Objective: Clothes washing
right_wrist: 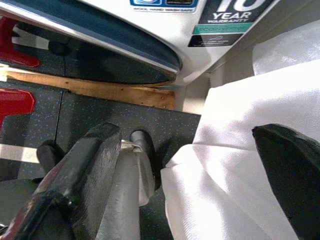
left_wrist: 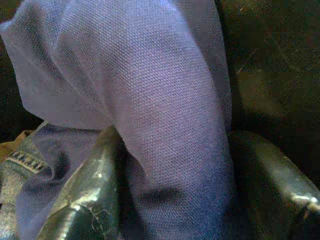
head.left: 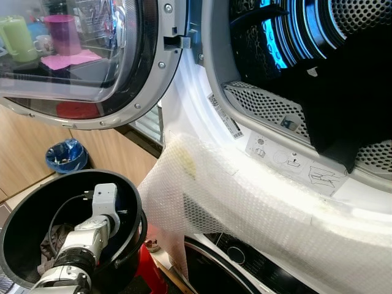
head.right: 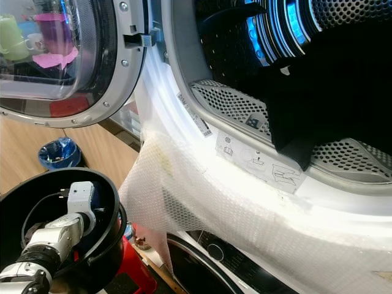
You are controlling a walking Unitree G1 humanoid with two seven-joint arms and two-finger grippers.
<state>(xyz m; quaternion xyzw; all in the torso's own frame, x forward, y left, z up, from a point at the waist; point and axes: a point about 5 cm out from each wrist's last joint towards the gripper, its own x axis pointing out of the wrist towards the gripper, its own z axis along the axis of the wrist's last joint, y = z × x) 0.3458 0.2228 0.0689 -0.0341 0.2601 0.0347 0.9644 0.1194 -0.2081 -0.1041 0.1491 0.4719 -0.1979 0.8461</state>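
Purple woven cloth (left_wrist: 165, 115) lay between the open left gripper (left_wrist: 170, 185) fingers inside the round black bucket (head.left: 131, 202), which only the head views placed. The right gripper (right_wrist: 200, 170) hung spread apart over dark floor (right_wrist: 100, 115) beside white bubble wrap (head.left: 257, 202) under the drum (head.left: 288, 92).

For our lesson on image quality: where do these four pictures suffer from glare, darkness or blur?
Left eye view: bubble wrap blown out white, drum interior nearly black, door glass full of reflections. Left wrist view: dim, the purple cloth soft and close. Right wrist view: white sheet overexposed.
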